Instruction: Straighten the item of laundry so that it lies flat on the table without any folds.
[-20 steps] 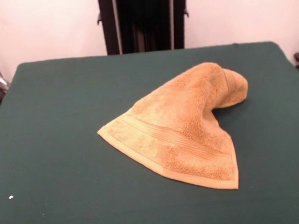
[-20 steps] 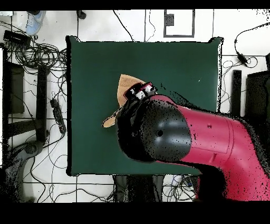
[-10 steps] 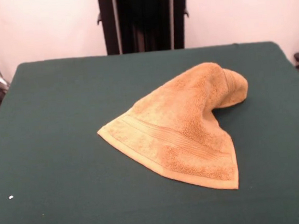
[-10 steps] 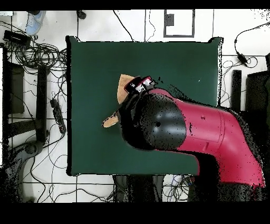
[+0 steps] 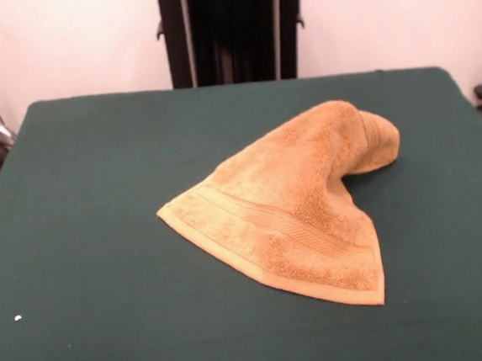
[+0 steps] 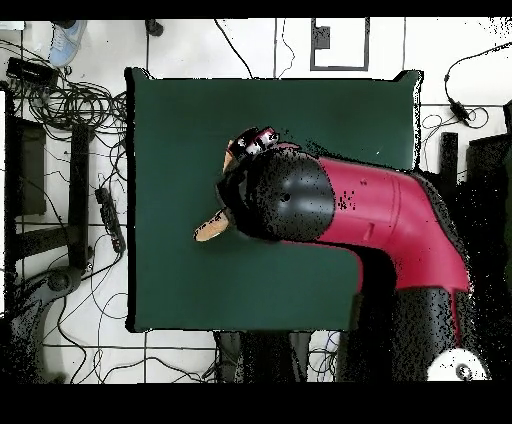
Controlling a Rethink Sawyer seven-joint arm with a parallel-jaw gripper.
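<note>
The table (image 5: 103,243), under its dark green cloth, takes up most of the front view, and nearly all of it lies bare. In the overhead view the red and black arm (image 6: 370,205) hangs high above the table's middle and covers most of what lies there. It does not show in the front view at all, so I judge it well above the cloth.

The item of laundry (image 5: 298,205), an orange-tan towel, lies near the table's middle, a little toward the right edge in the front view. Its near part is spread flat, with a ribbed band along the hem. Its far part is doubled over into a rounded hump. So the task looks barely begun: the fold remains to be opened and the whole piece smoothed out.

The gripper (image 6: 252,141) shows only as a small cluster at the arm's end in the overhead view. I cannot tell whether the claw is open or closed.

No brand, label or writing can be read anywhere.
</note>
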